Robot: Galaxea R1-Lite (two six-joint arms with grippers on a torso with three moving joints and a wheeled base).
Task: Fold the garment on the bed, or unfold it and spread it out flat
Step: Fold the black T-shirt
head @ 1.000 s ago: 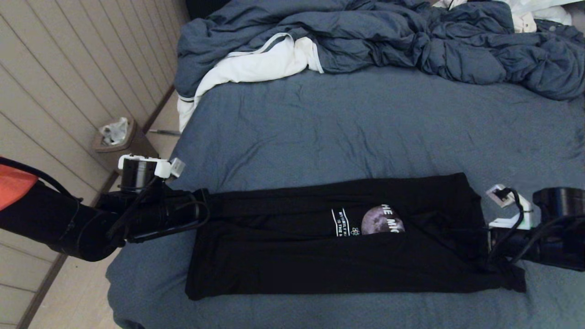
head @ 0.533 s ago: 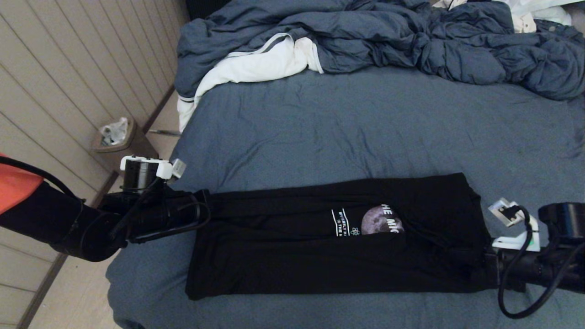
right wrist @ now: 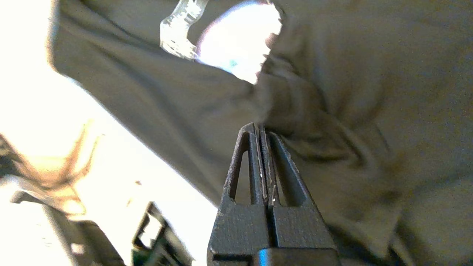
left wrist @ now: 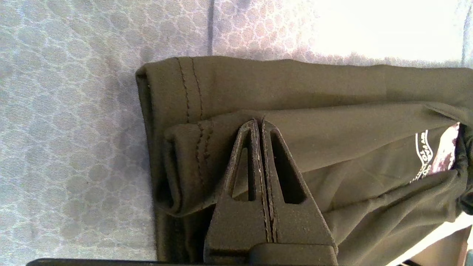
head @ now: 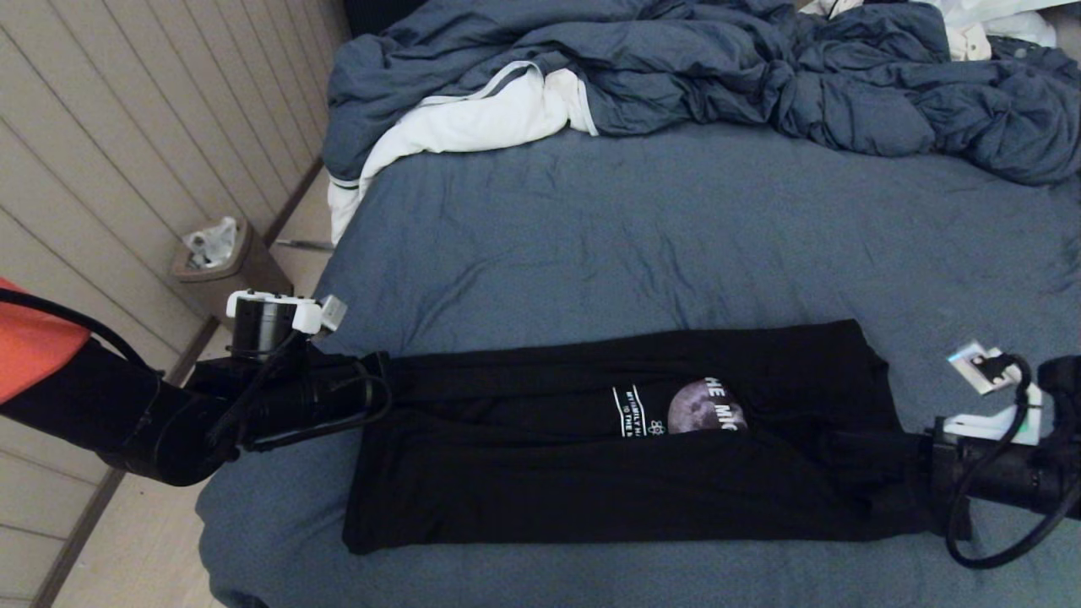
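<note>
Two pincers pressed together: left pincer (left wrist: 261, 122) pinching hem fold of black T-shirt (head: 625, 439), right pincer (right wrist: 260, 127) shut at opposite end. Shirt lies between them as long folded band on bed (head: 676, 245). We judge lengthwise fold done; next, carry one end onto other.

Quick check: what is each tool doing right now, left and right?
Left tool: shut, pinching the hem end of the black T-shirt.
Right tool: shut, tips against the T-shirt's other end; hold unclear.
</note>
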